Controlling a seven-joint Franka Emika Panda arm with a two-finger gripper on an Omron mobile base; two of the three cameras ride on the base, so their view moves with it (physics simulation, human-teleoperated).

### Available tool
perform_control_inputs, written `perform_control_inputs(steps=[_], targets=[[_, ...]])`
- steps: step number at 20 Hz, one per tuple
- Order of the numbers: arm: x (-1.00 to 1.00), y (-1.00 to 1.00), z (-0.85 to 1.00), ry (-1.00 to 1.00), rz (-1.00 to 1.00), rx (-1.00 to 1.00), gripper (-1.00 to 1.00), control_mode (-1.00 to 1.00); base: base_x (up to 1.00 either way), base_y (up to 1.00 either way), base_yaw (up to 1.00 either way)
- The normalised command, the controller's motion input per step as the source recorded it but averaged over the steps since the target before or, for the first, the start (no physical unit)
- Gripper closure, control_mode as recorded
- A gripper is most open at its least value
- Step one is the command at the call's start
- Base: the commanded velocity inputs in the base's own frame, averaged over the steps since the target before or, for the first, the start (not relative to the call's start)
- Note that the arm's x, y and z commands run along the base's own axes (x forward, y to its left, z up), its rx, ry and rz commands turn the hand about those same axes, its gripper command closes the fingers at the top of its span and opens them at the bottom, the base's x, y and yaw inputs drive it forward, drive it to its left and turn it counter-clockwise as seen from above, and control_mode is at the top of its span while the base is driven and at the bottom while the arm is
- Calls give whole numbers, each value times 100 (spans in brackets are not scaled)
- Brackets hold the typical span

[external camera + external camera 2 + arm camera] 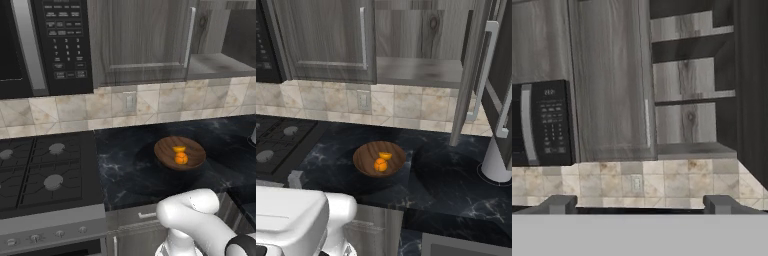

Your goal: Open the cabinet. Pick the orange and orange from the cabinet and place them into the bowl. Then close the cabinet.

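The cabinet's [609,80] left door is shut. Its right door [476,75] stands swung out, baring the shelves [687,85], on which I see nothing. On the black counter sits the wooden bowl [192,150] [366,155]. Both oranges lie inside it: one orange [181,158] [380,165] nearer me, the other orange [178,148] [385,156] just behind it, touching. My gripper [640,206] is open with nothing between its fingertips [559,204]. It faces the wall below the cabinet from some distance back.
A black microwave [45,45] [542,122] hangs left of the cabinet, above a gas stove [45,172]. A wall outlet [363,100] sits in the tiled backsplash. A white cylinder [496,165] stands on the counter at the right, under the open door.
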Motion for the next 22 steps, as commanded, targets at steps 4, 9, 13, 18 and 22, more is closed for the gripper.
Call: perform_control_inputs(steps=[4, 9, 13, 18, 22], targets=[[0, 0, 0, 0, 0, 0, -100, -100, 0, 0, 0], [16, -5, 0, 0, 0, 0, -100, -100, 0, 0, 0], [31, -18, 0, 0, 0, 0, -100, -100, 0, 0, 0], [37, -33, 0, 0, 1, 0, -100, -100, 0, 0, 0], [35, -37, 0, 0, 3, 0, -100, -100, 0, 0, 0]])
